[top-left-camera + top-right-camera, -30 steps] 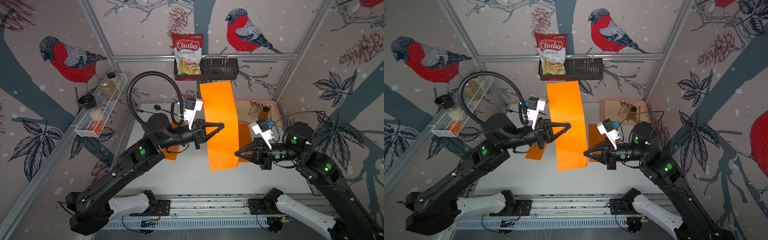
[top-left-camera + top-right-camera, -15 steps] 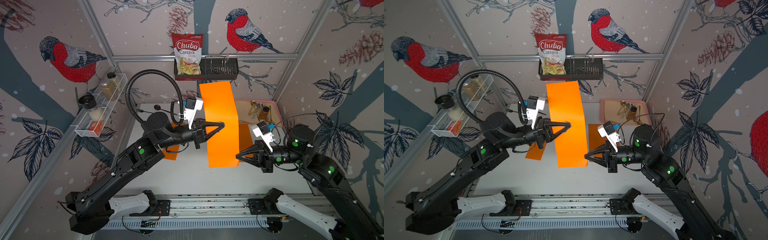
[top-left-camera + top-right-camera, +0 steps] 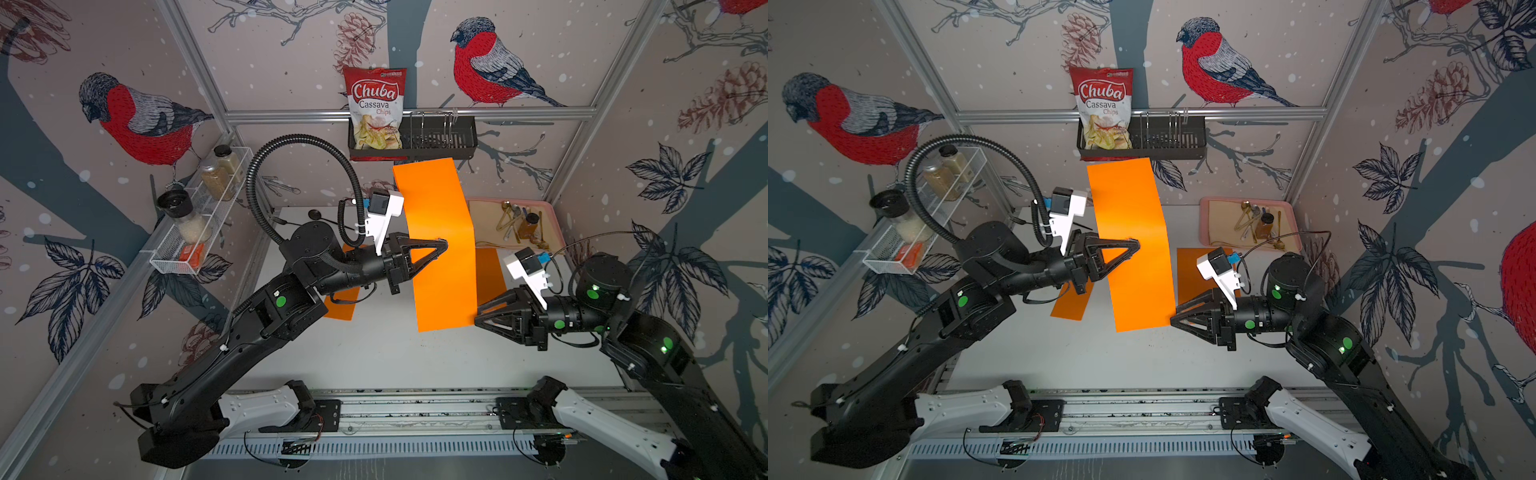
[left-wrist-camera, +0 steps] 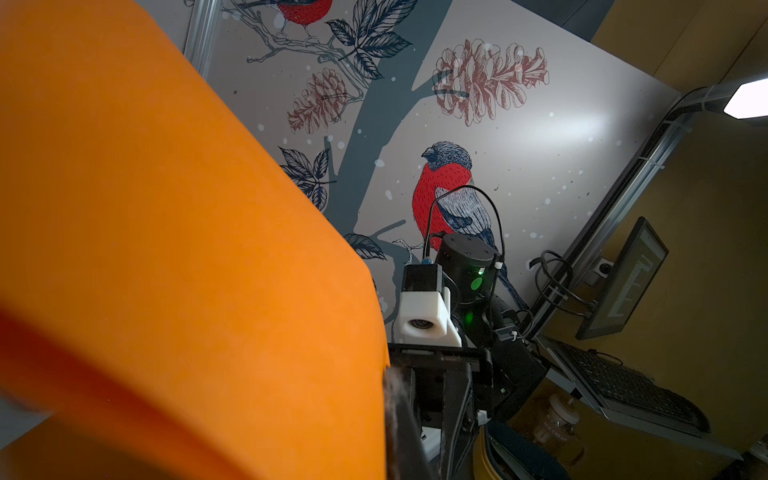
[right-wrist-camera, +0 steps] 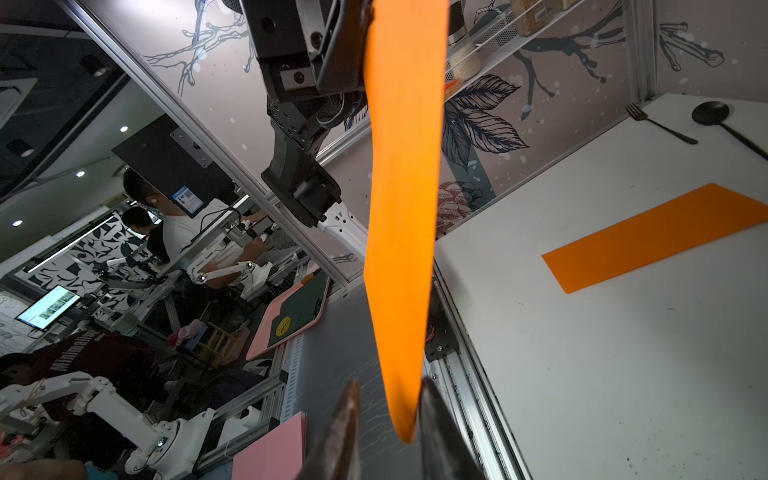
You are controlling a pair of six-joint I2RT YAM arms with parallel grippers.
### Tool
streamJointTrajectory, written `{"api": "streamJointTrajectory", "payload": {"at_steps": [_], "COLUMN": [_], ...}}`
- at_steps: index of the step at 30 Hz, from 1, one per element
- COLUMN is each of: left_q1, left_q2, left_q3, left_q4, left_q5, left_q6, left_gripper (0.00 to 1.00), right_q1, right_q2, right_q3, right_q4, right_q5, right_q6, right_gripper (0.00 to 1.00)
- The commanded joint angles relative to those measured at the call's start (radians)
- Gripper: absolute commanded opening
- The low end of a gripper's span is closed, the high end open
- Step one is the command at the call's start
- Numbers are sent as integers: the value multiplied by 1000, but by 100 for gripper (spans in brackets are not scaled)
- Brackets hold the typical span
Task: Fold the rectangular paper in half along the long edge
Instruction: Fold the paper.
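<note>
The rectangular orange paper (image 3: 440,249) (image 3: 1133,249) hangs upright in the air above the white table (image 3: 382,353). My left gripper (image 3: 444,243) (image 3: 1137,242) is shut on its left long edge at about mid-height. In the left wrist view the paper (image 4: 166,249) fills about the left half of the frame beside one dark finger (image 4: 399,415). My right gripper (image 3: 478,318) (image 3: 1173,320) is at the paper's lower right corner. In the right wrist view the fingers of this gripper (image 5: 390,386) stand slightly apart, and the paper's corner (image 5: 403,415) dips between them, close to one finger.
Two more orange sheets (image 3: 340,303) (image 3: 490,270) lie flat on the table under the arms. A pink tray (image 3: 557,224) with utensils sits at the back right. A black rack holds a chips bag (image 3: 376,108) on the back wall. A wire shelf (image 3: 199,232) with jars hangs left.
My right gripper's jaws have parted a little at the paper's lower right edge and dropped slightly. The paper's bottom edge has risen a bit. The left arm has held still.
</note>
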Motion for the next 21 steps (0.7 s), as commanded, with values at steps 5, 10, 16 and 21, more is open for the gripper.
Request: {"api": "streamJointTrajectory", "payload": {"at_steps": [5, 10, 16, 21], "left_q1": [2, 2, 2, 3], "left_q2": [11, 16, 16, 13], "left_q3": [27, 36, 38, 38], "left_q4": [2, -3, -4, -9], "left_q5": [-7, -9, -10, -10], "left_q6": [18, 22, 22, 24], "left_gripper": [0, 0, 0, 0], "right_q1": [5, 7, 9, 9], "right_q2": [-5, -24, -26, -19], "right_q3": [-7, -19, -24, -27], "right_q4": [-30, -31, -44, -53], "right_q5": [21, 32, 31, 34], "right_q6": [-14, -7, -19, -22], "right_gripper": [15, 10, 0, 7]}}
